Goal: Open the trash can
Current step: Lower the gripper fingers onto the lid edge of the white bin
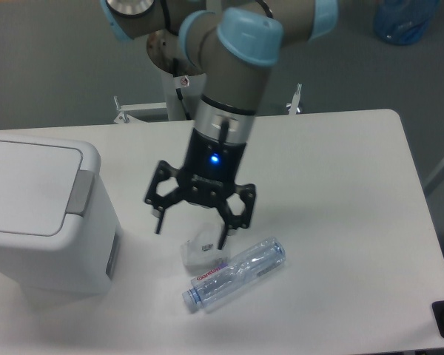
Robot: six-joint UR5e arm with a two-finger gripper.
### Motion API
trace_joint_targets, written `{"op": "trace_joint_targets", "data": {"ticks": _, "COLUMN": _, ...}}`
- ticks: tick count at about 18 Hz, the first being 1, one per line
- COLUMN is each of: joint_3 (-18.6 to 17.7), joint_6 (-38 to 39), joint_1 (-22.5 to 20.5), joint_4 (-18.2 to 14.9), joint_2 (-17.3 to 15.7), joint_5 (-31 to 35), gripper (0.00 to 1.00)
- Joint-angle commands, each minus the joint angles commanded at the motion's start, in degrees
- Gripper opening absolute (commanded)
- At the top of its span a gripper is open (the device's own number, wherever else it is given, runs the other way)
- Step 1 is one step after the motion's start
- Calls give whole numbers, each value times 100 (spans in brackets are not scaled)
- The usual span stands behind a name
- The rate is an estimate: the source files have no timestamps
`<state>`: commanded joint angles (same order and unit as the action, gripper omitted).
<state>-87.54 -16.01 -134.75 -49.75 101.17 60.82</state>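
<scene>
On the white table (340, 185), the trash can's (37, 214) grey tab (79, 194) faces the spread-fingered, empty tool (191, 231).

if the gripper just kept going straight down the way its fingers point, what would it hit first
Probably the small white packet: the open gripper points down, its fingertips high above the table. Depth is unclear from this single view, so it might reach bare table instead.

Even, cool overhead light, soft shadows under the trash can (37, 214), slight blur on the hand (191, 231).

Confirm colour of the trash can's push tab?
Grey, on the white trash can; push tab shows in the fixed camera.
</scene>
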Motion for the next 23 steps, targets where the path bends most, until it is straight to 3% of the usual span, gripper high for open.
{"op": "trace_joint_targets", "data": {"ticks": 3, "joint_3": -184, "joint_6": 125, "joint_1": 150, "joint_4": 0, "joint_2": -132, "joint_5": 9, "gripper": 100}}
{"op": "trace_joint_targets", "data": {"ticks": 8, "joint_3": -922, "joint_6": 55, "joint_1": 221, "joint_4": 35, "joint_2": -527, "joint_5": 18, "gripper": 100}}
{"op": "trace_joint_targets", "data": {"ticks": 10, "joint_3": -1045, "joint_6": 89, "joint_1": 230, "joint_4": 26, "joint_2": -633, "joint_5": 18, "gripper": 100}}
{"op": "trace_joint_targets", "data": {"ticks": 23, "joint_3": -932, "joint_6": 125, "joint_1": 291, "joint_4": 18, "joint_2": -581, "joint_5": 9, "gripper": 100}}
